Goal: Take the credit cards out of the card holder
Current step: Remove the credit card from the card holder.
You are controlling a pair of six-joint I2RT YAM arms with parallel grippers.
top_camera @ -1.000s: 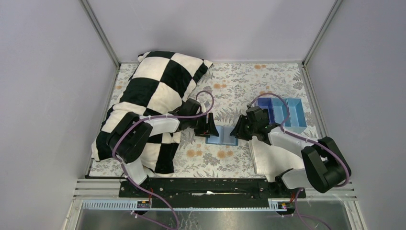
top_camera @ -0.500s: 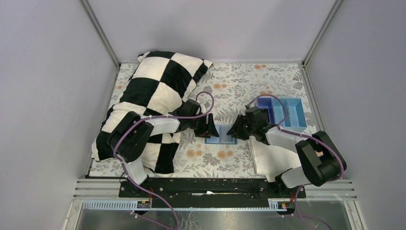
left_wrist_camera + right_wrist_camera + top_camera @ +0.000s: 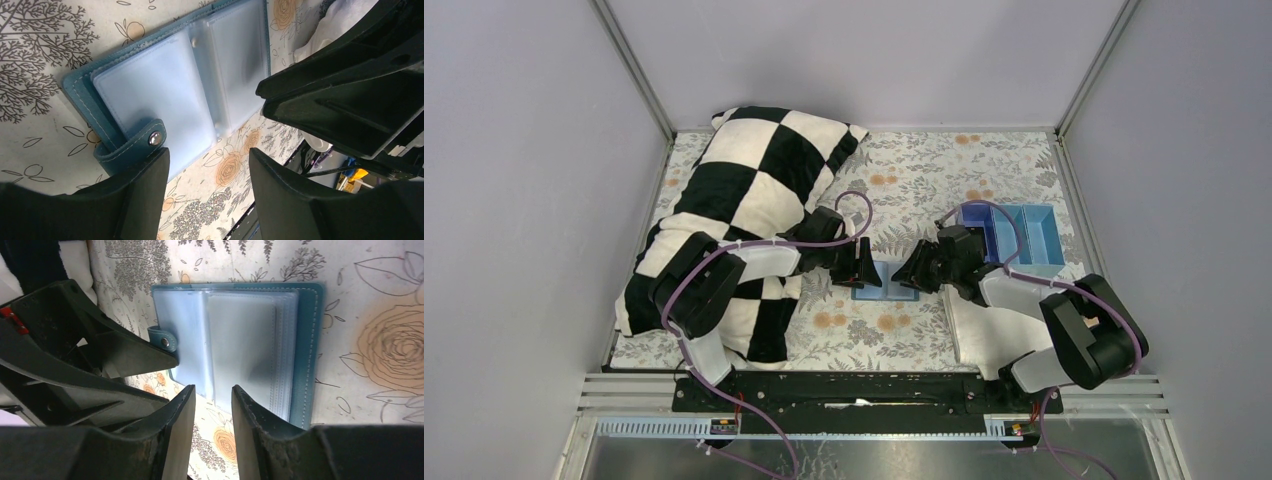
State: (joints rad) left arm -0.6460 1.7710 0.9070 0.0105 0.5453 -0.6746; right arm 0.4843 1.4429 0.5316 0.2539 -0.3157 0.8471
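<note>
now the open card holder [image 3: 886,282] lies long axis left-right, tab toward the left gripper [image 3: 207,159], right gripper [image 3: 211,391] opposite, both parted.

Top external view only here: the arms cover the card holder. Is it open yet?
Observer: Yes. The holder lies open and flat, with its clear sleeves facing up.
Operator: Where is the strap?
Observer: The snap strap sticks out from the holder's edge, right at one finger of the left pincer.
Operator: Is either pincer gripping anything?
Observer: No. Both are open with nothing between the fingers. The right pincer has the narrower gap, at the sleeves' edge.
</note>
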